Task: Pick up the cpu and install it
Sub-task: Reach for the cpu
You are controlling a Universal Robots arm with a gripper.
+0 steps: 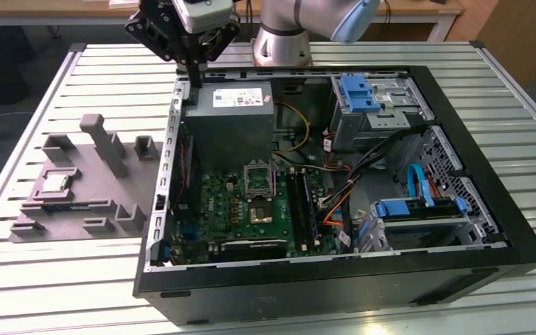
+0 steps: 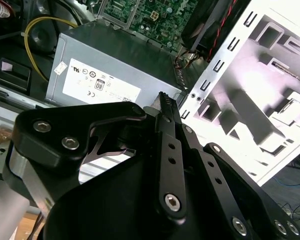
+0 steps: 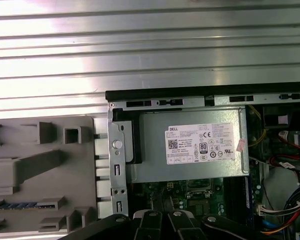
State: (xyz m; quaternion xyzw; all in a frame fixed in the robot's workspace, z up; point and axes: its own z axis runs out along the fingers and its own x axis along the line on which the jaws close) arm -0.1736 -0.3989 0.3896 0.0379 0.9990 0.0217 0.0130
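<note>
The cpu, a small pale silvery square, lies in a recess of the grey tray on the exterior view's left, beside the open computer case. My gripper hangs above the case's far corner on that side, near the edge of the grey power supply, well away from the cpu. In the second wrist view the gripper has its black fingers pressed together with nothing between them. The empty socket sits on the green motherboard, just above a dark fixed chip.
The case stands on a slatted metal table. Inside it are drive bays with blue latches and bundled cables. The tray carries upright grey blocks and a memory stick. The arm's base stands behind the case.
</note>
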